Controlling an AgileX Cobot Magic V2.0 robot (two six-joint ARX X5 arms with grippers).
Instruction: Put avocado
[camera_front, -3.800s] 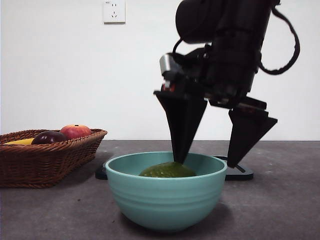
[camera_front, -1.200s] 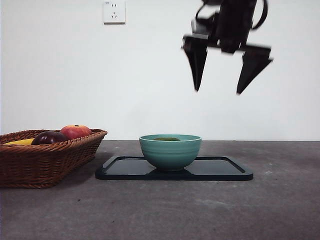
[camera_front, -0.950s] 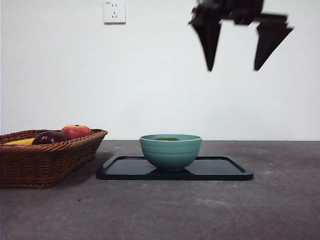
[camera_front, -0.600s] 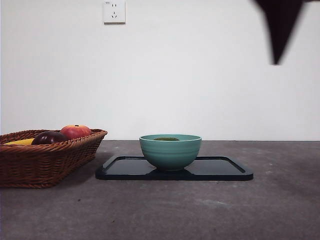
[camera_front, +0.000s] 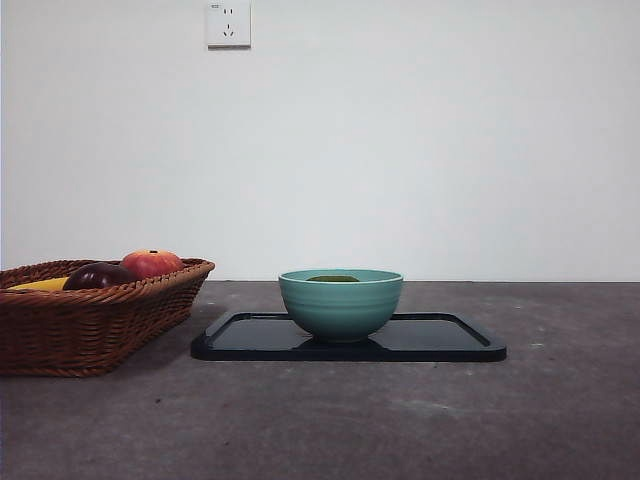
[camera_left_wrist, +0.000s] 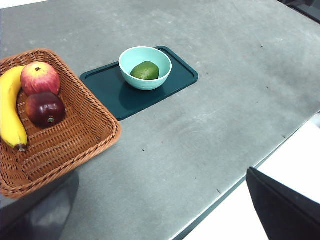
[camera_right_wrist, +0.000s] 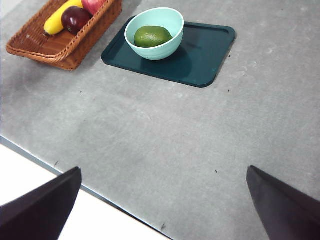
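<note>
The avocado (camera_right_wrist: 153, 36) was seen lying inside the teal bowl (camera_right_wrist: 165, 51), which stood on the dark tray (camera_right_wrist: 210, 55) at about the middle of its length. From this the placing step was judged to be done, with nothing left but for the arms to be parked; no further grasp appeared to be called for, and any next move would need only that the bowl and tray be left undisturbed. The right gripper (camera_right_wrist: 162, 200) was held high above the near table edge, well apart from the tray, its two black jaws spread wide and empty at the two lower corners of its own wrist view. Of the left gripper (camera_left_wrist: 165, 220) one jaw was shown as a dark wedge and the other only as a blurred grey mass; they stood far apart with nothing between them, so it was taken as spread and empty too. In the front view no gripper was shown at all, and the avocado (camera_front: 333, 278) was reduced to a thin green sliver above the bowl (camera_front: 341, 305) rim, while the tray (camera_front: 450, 340) was seen edge-on. The wrist views, taken from above, supplied what that level view withheld: the whole fruit in the bowl, and the basket's contents, namely a banana (camera_left_wrist: 11, 110), a red apple (camera_left_wrist: 40, 77) and a dark maroon fruit (camera_left_wrist: 45, 109), all lying untouched.
</note>
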